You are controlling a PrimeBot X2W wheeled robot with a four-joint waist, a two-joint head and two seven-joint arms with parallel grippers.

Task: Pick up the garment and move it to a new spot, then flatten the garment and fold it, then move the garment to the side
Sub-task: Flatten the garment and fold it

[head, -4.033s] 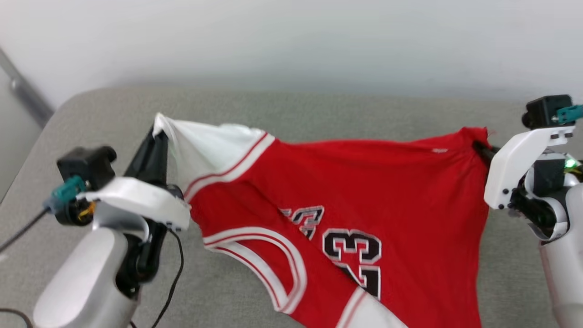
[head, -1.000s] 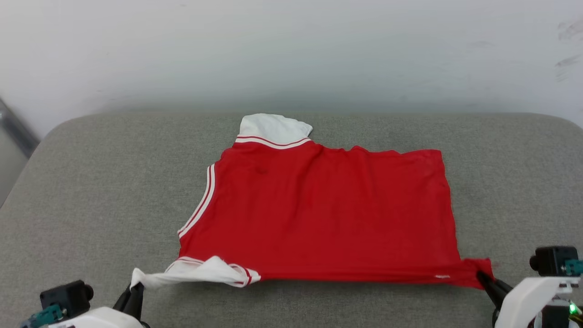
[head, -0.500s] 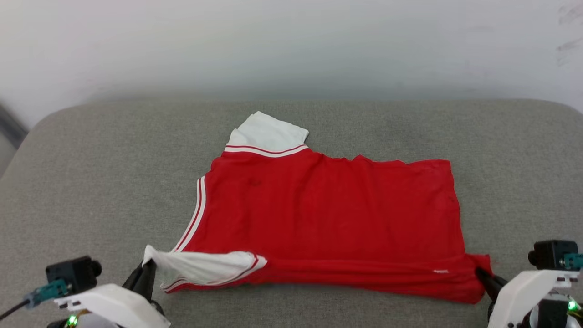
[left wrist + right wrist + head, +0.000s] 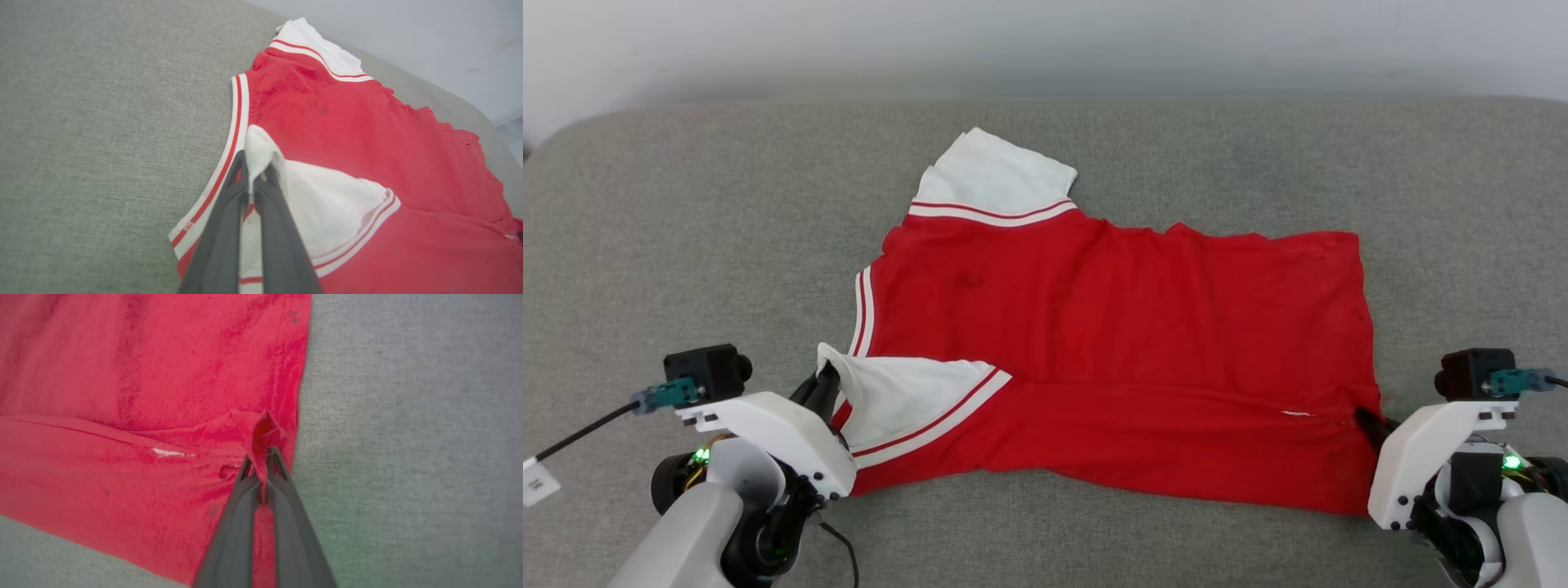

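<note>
Garment [image 4: 1111, 343] lies spread on the mid of the grey pad [image 4: 686, 245], plain red side up, neck end toward pad's left, hem toward pad's right. Far white sleeve [image 4: 992, 175] lies flat, pointing at pad's far edge, w/ red-white striped trim at its base. Striped neck trim curves along the side facing pad's left. The garment's long edge nearest pad's front is turned over onto the body, making a red band across the pad; a small white tag shows on that band toward pad's right.

L gripper [image 4: 827, 382] is over pad's front-left part: fingers pressed together, pinching the tip of the near white sleeve [image 4: 907, 400], which is lifted off the pad & drawn up to a peak.

R gripper [image 4: 1364, 418] is over pad's front-right part: fingers pressed together on a small pucker of red cloth at the hem corner; cloth bunches up just past the tips.

Pale wall [image 4: 1013, 41] stands behind pad's far edge. Black cable [image 4: 580, 429] trails from the L arm toward pad's left edge
</note>
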